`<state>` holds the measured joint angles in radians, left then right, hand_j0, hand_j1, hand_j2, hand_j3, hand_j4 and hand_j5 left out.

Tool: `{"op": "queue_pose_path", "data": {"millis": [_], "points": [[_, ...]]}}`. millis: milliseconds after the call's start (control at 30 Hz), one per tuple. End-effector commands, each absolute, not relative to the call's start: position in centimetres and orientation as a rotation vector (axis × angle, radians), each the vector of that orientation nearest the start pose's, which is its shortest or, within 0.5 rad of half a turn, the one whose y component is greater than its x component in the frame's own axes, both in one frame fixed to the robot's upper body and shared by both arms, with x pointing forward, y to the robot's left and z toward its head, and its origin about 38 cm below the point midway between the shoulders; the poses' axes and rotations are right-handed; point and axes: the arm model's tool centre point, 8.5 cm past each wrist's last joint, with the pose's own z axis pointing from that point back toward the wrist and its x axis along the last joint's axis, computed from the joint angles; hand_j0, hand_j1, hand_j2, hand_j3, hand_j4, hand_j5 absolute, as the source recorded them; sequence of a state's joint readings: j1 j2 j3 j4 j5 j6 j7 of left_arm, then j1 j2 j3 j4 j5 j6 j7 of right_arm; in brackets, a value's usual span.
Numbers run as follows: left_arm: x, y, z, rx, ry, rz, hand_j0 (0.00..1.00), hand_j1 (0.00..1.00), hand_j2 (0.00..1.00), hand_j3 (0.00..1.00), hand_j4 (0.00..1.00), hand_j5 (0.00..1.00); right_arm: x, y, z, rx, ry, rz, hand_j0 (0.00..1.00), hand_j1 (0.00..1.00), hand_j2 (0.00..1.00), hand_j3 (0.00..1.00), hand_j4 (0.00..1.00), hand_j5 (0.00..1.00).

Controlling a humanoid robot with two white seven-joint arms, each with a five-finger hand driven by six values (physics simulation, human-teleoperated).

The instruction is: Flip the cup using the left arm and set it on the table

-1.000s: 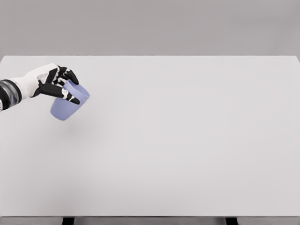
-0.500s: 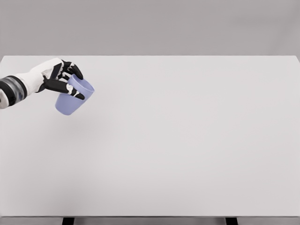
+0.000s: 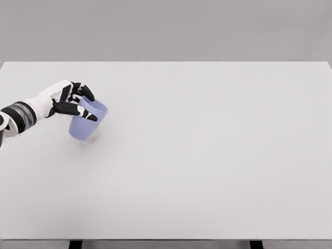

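A light purple cup (image 3: 85, 124) is at the left side of the white table (image 3: 207, 155), mouth up and tilted slightly to the right, its base at or just above the tabletop. My left hand (image 3: 77, 102) comes in from the left edge and is shut on the cup's rim, with black fingers (image 3: 83, 90) curled over the back of the rim and the thumb across the front. The right arm does not show.
The table's far edge (image 3: 166, 62) runs across the top and its front edge (image 3: 166, 239) along the bottom, with dark legs below. A plain grey wall stands behind.
The left hand has carried the cup down and slightly right, turning it from strongly tilted toward nearly upright. The grasp on the rim is unchanged.
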<state>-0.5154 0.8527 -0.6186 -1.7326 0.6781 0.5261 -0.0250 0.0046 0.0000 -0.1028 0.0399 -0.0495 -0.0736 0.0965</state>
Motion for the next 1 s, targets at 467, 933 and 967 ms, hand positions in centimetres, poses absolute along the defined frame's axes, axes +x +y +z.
{"op": "queue_pose_path", "data": {"millis": [467,933,967], "points": [[43.6,30.8,22.8,0.010,-1.362,-0.603,0.26,0.26,0.26,0.26,0.26,0.26,-0.8,-26.3,-26.1,0.004,-0.043,-0.148,1.00,1.00,1.00,1.00,1.00,1.00],[43.1,31.1,20.8,-0.070,-1.507,-0.533,0.26,0.26,0.26,0.26,0.26,0.26,-0.8,-26.3,-26.1,0.004,-0.043,-0.150,1.00,1.00,1.00,1.00,1.00,1.00],[43.1,31.3,20.5,-0.070,-1.511,-0.527,0.26,0.26,0.26,0.26,0.26,0.26,-0.8,-26.3,-26.1,0.004,-0.043,-0.148,1.00,1.00,1.00,1.00,1.00,1.00]]}}
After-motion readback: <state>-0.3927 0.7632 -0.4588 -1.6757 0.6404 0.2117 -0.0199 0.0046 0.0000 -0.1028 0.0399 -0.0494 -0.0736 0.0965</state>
